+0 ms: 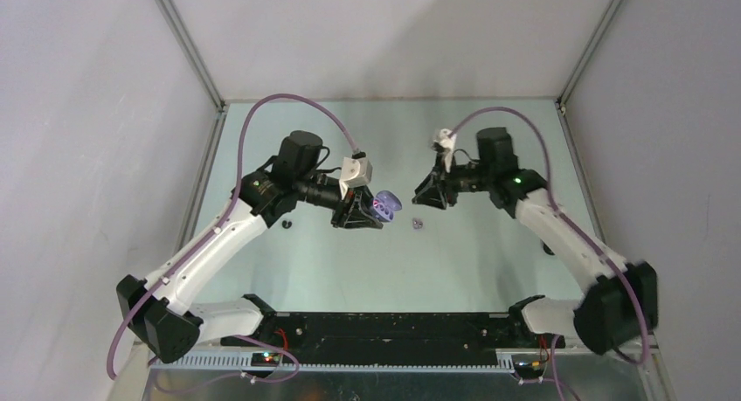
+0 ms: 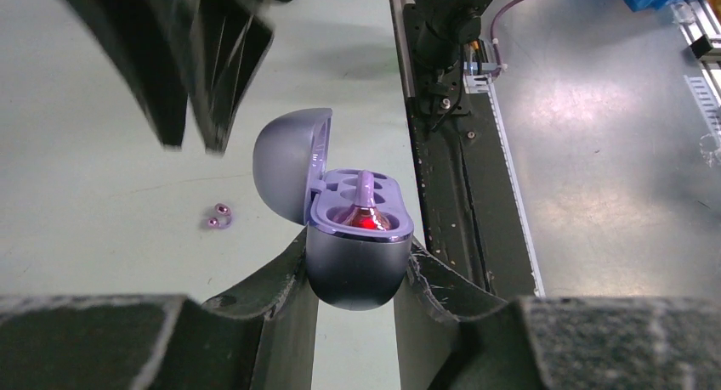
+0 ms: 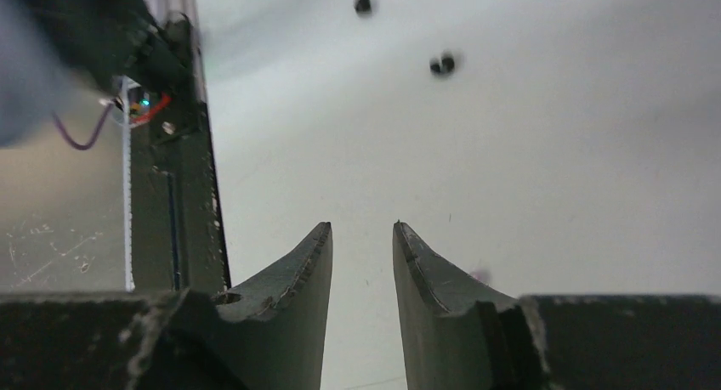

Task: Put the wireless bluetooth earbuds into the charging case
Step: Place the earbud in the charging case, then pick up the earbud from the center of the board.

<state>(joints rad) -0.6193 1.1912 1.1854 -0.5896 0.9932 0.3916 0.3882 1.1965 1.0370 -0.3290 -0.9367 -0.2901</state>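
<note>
My left gripper (image 1: 370, 211) is shut on the purple charging case (image 1: 385, 204) and holds it above the table. In the left wrist view the case (image 2: 357, 267) sits between my fingers with its lid (image 2: 287, 162) open, and a pale purple earbud (image 2: 364, 213) lies in it over a red glow. Another pale purple earbud (image 2: 219, 216) lies on the table (image 1: 418, 224), between the two grippers. My right gripper (image 1: 426, 194) is open and empty (image 3: 362, 227), above the table just right of the case. Two black earbuds (image 3: 364, 3) (image 3: 442, 65) lie on the table farther off.
One black earbud (image 1: 288, 224) lies under my left arm. A black base rail (image 2: 446, 152) runs along the near table edge. Metal frame posts stand at the back corners (image 1: 218, 104).
</note>
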